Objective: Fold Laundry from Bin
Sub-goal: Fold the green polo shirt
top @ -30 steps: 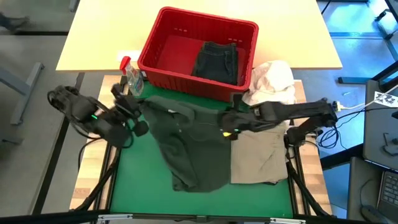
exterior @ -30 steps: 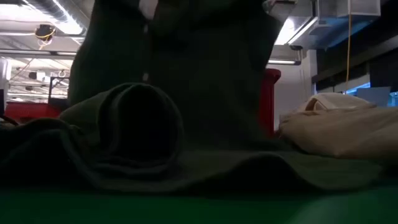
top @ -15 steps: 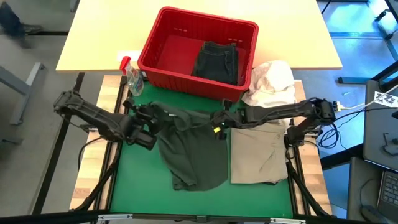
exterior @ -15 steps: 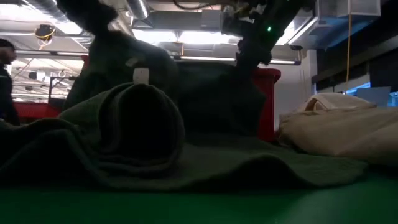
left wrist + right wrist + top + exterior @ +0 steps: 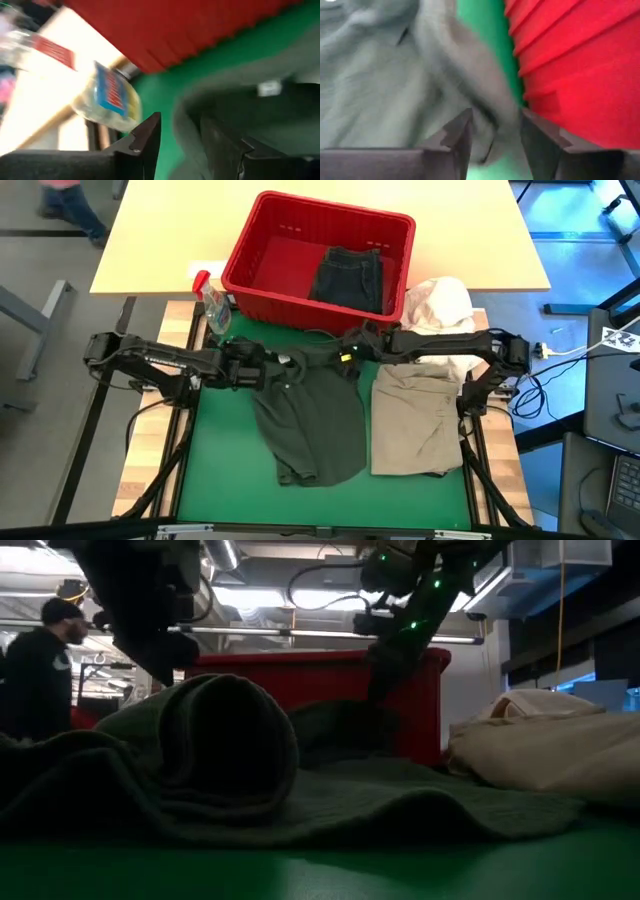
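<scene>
A dark charcoal garment (image 5: 310,415) lies spread on the green mat (image 5: 220,460), its far edge bunched just in front of the red bin (image 5: 300,308). Dark jeans (image 5: 350,278) lie inside the bin. My left gripper (image 5: 268,366) stands open low over the garment's far left corner (image 5: 187,107). My right gripper (image 5: 343,358) stands open over the far right corner (image 5: 490,107), next to the bin's wall (image 5: 570,75). A khaki garment (image 5: 415,425) lies flat on the mat to the right. My left gripper has its fingers on either side of the garment's far edge (image 5: 186,131), slanting down from the table's left; whether they touch the cloth I cannot tell. My right gripper has a fold of the far edge (image 5: 496,116) between its open fingers, slanting down; touching or apart, I cannot tell.
A clear spray bottle (image 5: 212,305) with a red top stands left of the bin, close to my left gripper. A white cloth bundle (image 5: 440,310) sits right of the bin. A person (image 5: 40,670) stands in the room beyond the table.
Both grippers have come down toward the mat and toward the bin, the left one also moving toward the table's right. The dark garment's far edge, which hung raised between them, has sunk onto the mat; its near part stayed where it lay.
</scene>
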`<state>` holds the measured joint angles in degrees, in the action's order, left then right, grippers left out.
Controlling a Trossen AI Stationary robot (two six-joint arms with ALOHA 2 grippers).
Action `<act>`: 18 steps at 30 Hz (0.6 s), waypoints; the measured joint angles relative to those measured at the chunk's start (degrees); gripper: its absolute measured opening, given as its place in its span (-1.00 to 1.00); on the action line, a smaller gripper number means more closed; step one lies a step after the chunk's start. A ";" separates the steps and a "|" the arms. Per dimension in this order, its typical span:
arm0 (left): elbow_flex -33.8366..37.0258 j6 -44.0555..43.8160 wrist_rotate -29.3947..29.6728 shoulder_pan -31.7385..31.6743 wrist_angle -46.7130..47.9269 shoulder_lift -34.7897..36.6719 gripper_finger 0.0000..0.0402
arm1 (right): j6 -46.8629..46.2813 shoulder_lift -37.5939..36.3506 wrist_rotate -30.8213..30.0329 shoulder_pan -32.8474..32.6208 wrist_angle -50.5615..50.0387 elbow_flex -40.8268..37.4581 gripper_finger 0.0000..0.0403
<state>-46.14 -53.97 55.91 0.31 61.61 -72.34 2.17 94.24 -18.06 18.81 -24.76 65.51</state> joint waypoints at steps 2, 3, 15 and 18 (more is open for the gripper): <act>-1.44 2.26 -5.50 1.17 -0.15 0.38 -0.32 | -1.85 -1.04 2.37 -0.59 -5.53 1.91 -0.17; -2.25 3.57 -7.91 2.20 -0.36 0.67 -0.32 | -2.83 -1.78 3.88 -1.23 -7.35 3.04 -0.15; -4.79 5.04 -21.55 21.15 -23.60 -0.06 -0.38 | -10.05 -3.42 12.36 -17.41 3.00 2.57 -0.12; -2.01 4.56 -21.52 24.80 -32.18 -2.98 -0.39 | -12.43 0.02 9.52 -21.46 10.39 -0.10 -0.12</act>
<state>-48.15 -49.41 34.38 25.11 29.43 -75.32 -10.26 94.27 -8.53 -2.65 -14.37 65.42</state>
